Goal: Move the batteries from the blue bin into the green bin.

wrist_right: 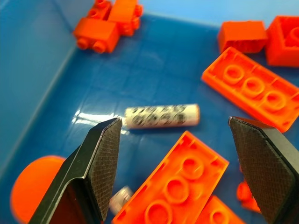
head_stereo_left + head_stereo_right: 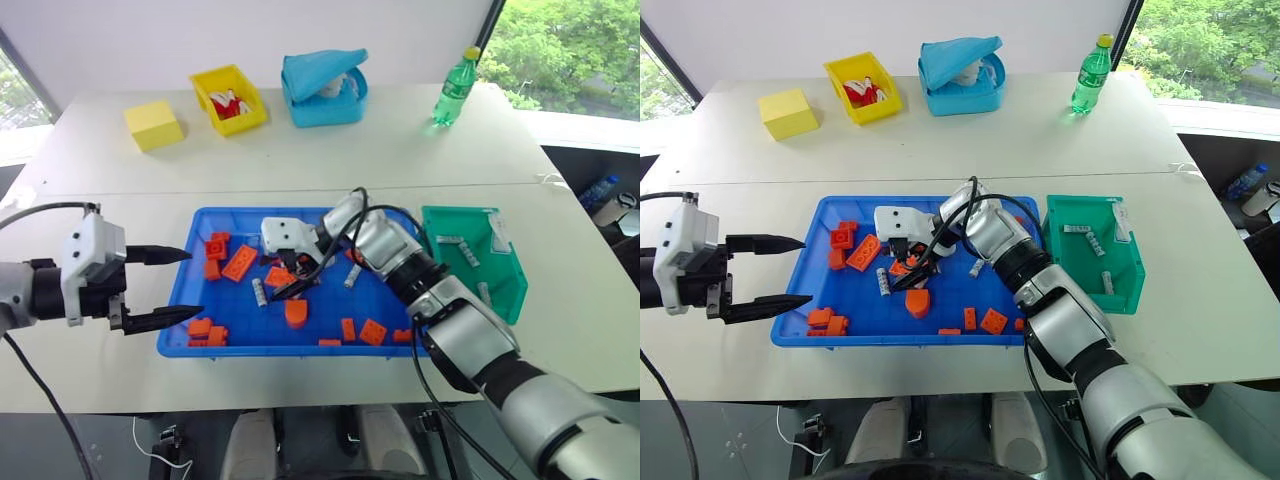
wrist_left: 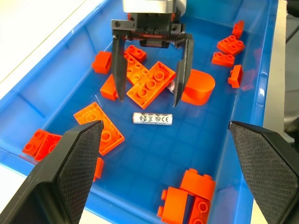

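Note:
The blue bin (image 2: 270, 349) sits mid-table and holds orange bricks (image 2: 240, 262) and batteries. One battery (image 3: 152, 118) lies bare on the bin floor. Another battery (image 1: 120, 198) peeks out from under a brick. My right gripper (image 3: 148, 100) hangs open over the bricks, just short of the bare battery (image 1: 162, 115), with nothing between its fingers. My left gripper (image 2: 196, 283) stands open at the bin's left rim, also empty. The green bin (image 2: 505, 290) stands right of the blue bin with several batteries (image 2: 468, 255) inside.
At the back of the table stand a yellow bin (image 2: 230, 98), a yellow block (image 2: 153, 125), a light-blue lidded box (image 2: 322, 88) and a green bottle (image 2: 455, 88). Loose bricks crowd the blue bin's middle and left corner.

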